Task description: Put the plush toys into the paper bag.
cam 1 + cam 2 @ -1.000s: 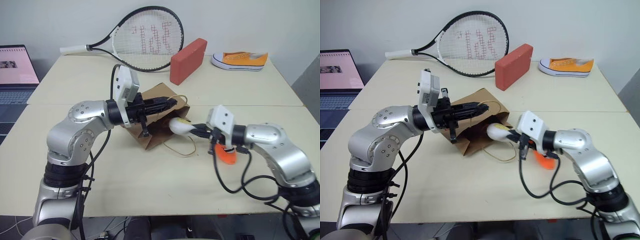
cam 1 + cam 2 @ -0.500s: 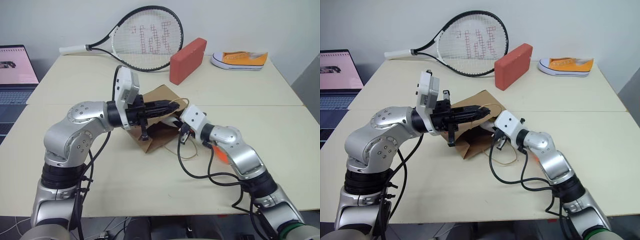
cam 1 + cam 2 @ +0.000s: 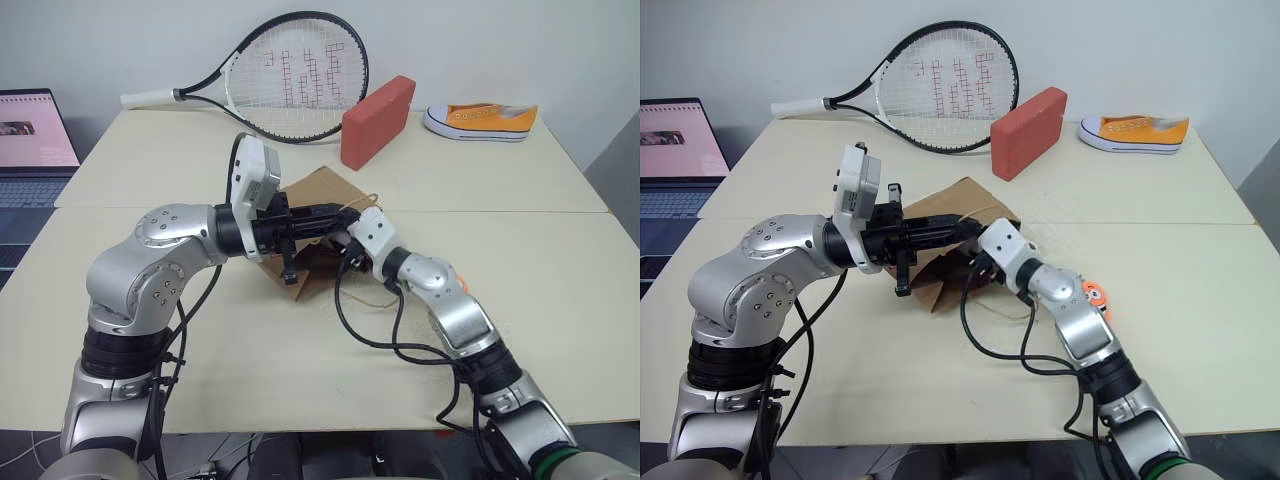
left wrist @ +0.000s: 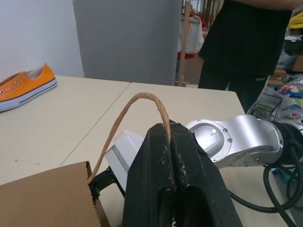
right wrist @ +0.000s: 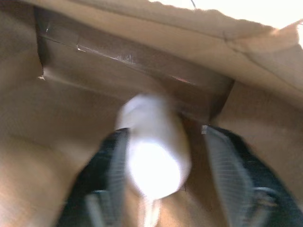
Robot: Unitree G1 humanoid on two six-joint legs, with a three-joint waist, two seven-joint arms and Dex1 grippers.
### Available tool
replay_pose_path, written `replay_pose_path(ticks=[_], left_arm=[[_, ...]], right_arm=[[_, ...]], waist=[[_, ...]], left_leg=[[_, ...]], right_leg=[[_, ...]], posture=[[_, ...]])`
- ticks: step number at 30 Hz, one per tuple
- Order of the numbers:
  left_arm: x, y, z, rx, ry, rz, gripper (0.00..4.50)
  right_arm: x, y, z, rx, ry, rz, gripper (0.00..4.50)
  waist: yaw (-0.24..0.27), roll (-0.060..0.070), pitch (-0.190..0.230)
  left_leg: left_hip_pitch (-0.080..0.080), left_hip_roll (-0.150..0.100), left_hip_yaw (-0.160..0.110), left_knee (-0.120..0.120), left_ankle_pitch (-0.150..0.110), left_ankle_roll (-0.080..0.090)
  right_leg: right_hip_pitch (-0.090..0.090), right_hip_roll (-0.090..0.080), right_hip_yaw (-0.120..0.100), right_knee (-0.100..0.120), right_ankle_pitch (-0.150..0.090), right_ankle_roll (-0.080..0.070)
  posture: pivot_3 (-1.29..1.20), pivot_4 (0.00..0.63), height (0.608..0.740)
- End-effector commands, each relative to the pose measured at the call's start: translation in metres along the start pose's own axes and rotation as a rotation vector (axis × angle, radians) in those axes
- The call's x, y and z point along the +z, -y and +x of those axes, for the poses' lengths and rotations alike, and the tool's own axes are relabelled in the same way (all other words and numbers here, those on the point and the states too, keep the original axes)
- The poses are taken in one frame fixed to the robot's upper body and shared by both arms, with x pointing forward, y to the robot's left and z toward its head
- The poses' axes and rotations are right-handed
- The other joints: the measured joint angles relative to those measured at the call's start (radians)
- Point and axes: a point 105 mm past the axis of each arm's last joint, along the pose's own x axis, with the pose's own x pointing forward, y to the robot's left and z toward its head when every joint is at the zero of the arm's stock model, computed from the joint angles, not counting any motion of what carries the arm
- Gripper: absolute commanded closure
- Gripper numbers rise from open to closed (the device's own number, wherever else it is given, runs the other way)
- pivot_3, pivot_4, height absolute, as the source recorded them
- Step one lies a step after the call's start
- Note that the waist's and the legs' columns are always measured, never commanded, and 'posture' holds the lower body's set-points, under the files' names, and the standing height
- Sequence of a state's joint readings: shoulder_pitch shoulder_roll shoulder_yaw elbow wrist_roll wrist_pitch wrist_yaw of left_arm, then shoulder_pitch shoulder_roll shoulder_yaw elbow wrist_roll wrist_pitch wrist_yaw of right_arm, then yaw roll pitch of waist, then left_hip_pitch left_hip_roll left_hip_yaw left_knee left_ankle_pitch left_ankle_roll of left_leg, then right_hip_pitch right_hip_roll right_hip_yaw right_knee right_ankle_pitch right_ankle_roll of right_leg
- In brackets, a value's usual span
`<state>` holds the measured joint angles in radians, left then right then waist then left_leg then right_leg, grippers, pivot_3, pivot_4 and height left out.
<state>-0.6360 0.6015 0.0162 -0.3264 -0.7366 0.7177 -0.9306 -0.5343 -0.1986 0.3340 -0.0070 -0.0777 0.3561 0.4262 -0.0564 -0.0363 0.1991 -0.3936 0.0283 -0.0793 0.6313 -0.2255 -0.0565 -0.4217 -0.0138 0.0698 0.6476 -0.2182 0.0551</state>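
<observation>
The paper bag [image 3: 312, 232] lies on its side at centre frame on the table [image 3: 300, 350], long axis running from lower left to upper right, mouth toward the right. The left end effector [image 4: 169, 142] is clenched on the bag's upper handle [image 4: 137, 101], holding the mouth raised. The right end effector [image 5: 161, 189] sits inside the mouth with fingers [image 5: 232, 170] spread, released; the white egg toy [image 5: 151, 146] lies between them, inside the bag. The orange carrot toy [image 3: 1097, 296] lies on the table, right of centre, behind the right arm
</observation>
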Motion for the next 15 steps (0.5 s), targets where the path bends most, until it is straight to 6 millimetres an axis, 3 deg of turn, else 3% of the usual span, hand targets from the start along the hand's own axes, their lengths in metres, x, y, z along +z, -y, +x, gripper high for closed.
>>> replay_pose_path(ticks=[1, 3, 9, 15], left_arm=[[0.009, -0.002, 0.0, 0.023, 0.033, 0.026, 4.5], [0.008, -0.007, 0.001, 0.054, 0.032, 0.025, 4.5], [0.003, -0.018, 0.005, 0.116, 0.033, 0.015, 4.5], [0.0, -0.024, 0.01, 0.151, 0.044, 0.01, 4.5]], right_arm=[[0.012, 0.004, -0.006, -0.02, 0.055, -0.028, 0.6], [0.013, 0.001, -0.009, 0.0, 0.059, -0.042, 0.06], [0.026, -0.003, -0.026, 0.088, 0.084, -0.011, 0.06], [0.039, 0.004, -0.067, 0.226, 0.056, 0.089, 0.06]], waist=[[0.0, 0.0, 0.0], [0.0, 0.0, 0.0], [0.001, 0.0, 0.0], [0.007, 0.0, 0.0]], left_leg=[[0.0, 0.0, 0.0, 0.0, 0.0, 0.0], [0.0, 0.0, 0.0, 0.0, 0.0, 0.0], [0.0, 0.0, 0.0, 0.0, 0.0, 0.0], [0.0, 0.0, -0.001, 0.0, 0.0, 0.0]], right_leg=[[0.0, 0.0, 0.0, 0.0, 0.0, 0.0], [0.0, 0.0, 0.0, 0.0, 0.0, 0.0], [0.0, 0.0, 0.0, 0.0, 0.0, 0.0], [0.001, 0.0, 0.0, 0.0, 0.0, 0.0]], posture=[[0.0, 0.15, 0.74], [0.0, 0.15, 0.74], [0.0, 0.15, 0.74], [0.0, 0.15, 0.74]])
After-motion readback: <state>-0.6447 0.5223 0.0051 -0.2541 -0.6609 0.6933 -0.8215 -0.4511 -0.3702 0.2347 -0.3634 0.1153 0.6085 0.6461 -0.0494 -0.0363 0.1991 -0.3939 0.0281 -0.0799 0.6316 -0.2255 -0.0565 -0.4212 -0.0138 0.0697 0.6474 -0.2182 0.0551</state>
